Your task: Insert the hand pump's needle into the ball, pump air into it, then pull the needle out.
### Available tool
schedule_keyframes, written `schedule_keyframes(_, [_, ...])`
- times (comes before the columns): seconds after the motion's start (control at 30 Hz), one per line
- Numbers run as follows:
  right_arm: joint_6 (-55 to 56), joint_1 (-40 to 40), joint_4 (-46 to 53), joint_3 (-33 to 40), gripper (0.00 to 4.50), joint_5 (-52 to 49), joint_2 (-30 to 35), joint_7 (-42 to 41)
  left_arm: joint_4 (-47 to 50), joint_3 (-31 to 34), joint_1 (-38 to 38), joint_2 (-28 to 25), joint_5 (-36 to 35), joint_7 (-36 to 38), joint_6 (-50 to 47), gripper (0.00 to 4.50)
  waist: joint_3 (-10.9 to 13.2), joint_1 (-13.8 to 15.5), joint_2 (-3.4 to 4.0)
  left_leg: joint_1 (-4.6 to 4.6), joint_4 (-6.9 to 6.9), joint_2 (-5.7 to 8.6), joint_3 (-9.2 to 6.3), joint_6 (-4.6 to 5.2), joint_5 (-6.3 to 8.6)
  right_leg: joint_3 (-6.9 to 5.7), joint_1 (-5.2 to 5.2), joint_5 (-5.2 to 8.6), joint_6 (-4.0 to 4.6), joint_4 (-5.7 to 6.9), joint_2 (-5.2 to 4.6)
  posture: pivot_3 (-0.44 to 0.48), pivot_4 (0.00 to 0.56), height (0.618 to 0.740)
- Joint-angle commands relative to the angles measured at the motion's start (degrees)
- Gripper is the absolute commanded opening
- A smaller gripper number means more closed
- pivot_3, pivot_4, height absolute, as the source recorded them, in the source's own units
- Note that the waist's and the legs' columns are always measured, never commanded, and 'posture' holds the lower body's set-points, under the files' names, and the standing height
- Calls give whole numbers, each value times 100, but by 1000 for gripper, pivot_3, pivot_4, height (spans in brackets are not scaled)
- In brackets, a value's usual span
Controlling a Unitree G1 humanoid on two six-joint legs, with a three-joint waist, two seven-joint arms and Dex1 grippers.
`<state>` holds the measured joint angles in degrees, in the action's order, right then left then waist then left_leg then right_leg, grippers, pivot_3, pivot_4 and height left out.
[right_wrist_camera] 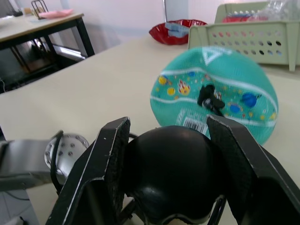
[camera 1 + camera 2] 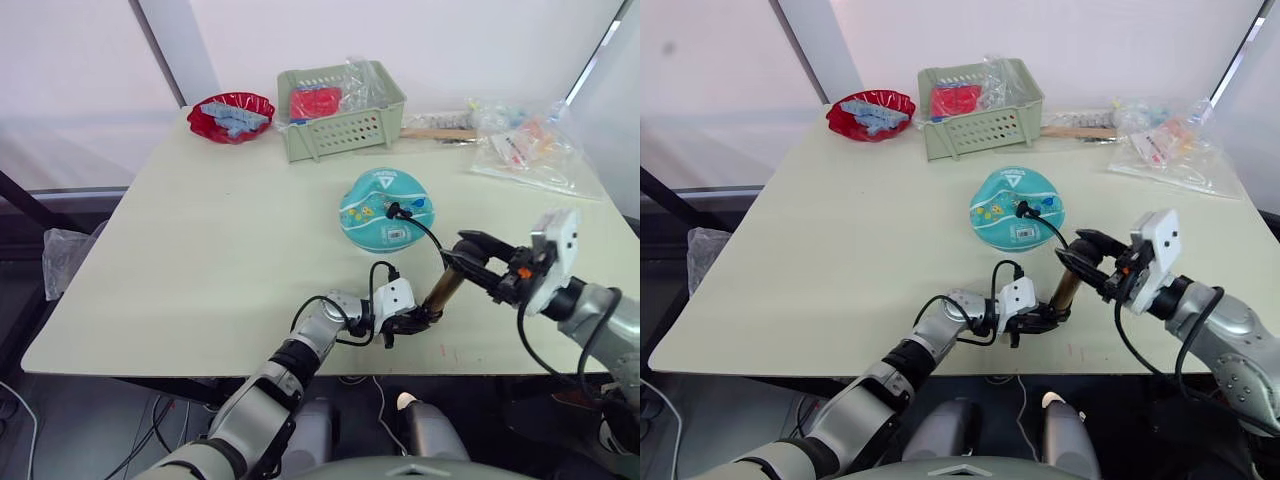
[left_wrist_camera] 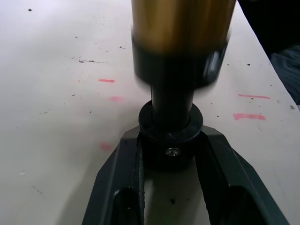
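- The ball [image 2: 386, 210] lies on the table [image 2: 200, 250] right of centre, with its upper face dented and soft-looking. Judged from that, inflation is far from finished.
- The needle fitting [image 2: 397, 211] sits against the ball's upper face with the hose [image 2: 432, 236] running back from it, so the needle appears to be inserted. The pin itself is too small to see.
- The hand pump [image 2: 441, 291] slants at about 5 o'clock from the ball, just in front of it near the table's front edge, its lower end toward the left gripper and its upper end toward the right.
- The left gripper [image 2: 408, 322] is clamped on the pump's lower black end. The left wrist view shows both fingers [image 3: 119, 173] pressed against the black collar below the brass barrel.
- The right gripper [image 2: 478, 262] is closed around the pump's rounded black upper end. The right wrist view shows that end seated between the two pads [image 1: 112, 154].
- Assessment: insertion looks done and pumping is the step in hand. Further strokes and withdrawal of the needle remain.
- At 10 to 11 o'clock from the ball stand a green basket [image 2: 340, 125] and a red bowl [image 2: 230, 117]. Plastic bags [image 2: 525, 145] lie at about 2 o'clock.
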<state>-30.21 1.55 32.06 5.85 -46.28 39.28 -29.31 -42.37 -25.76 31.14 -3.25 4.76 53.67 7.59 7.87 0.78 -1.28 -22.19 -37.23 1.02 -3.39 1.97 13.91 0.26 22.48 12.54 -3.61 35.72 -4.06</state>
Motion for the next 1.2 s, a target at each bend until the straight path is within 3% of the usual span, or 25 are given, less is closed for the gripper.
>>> schedule_keyframes(0.03, [74, 212, -204, -285, 2092, 535, -39, -150, -305, -12, -7, 42, 109, -16, 12, 1104, 4, 3, 9, -4, 0, 1, 0, 0, 0, -1, 3, 0, 0, 0, 0, 0, 150, 737])
schedule_keyframes(0.17, [448, 416, -101, -213, 2092, 791, -67, -414, -643, 13, 131, 199, 153, -86, 183, 1104, 4, 39, 11, -26, -13, 13, -14, 1, -1, -16, 13, -1, -3, 0, -4, 0, 150, 737])
schedule_keyframes(0.57, [469, 264, 293, 878, 2092, -17, 99, -931, -1734, 89, 516, 504, 328, -206, 910, 1104, 52, 145, 41, -59, -28, 44, -19, 3, -2, -34, 23, -4, -32, -1, -41, 0, 150, 737])
schedule_keyframes(0.9, [-252, -326, 273, 2616, 2092, -1871, 1115, -1213, -2105, 67, 627, 520, 457, -83, 932, 1104, 109, 146, 41, -71, -27, 62, -26, 5, -2, -42, 23, -11, -47, -6, -57, 0, 150, 737])
schedule_keyframes(1.2, [-862, -1007, -26, 3205, 2092, -3037, 1797, -917, -2164, 65, 604, 506, 505, -59, 950, 1104, 121, 142, 39, -74, -25, 63, -29, 6, -1, -45, 24, -10, -49, -8, -60, 0, 150, 737])
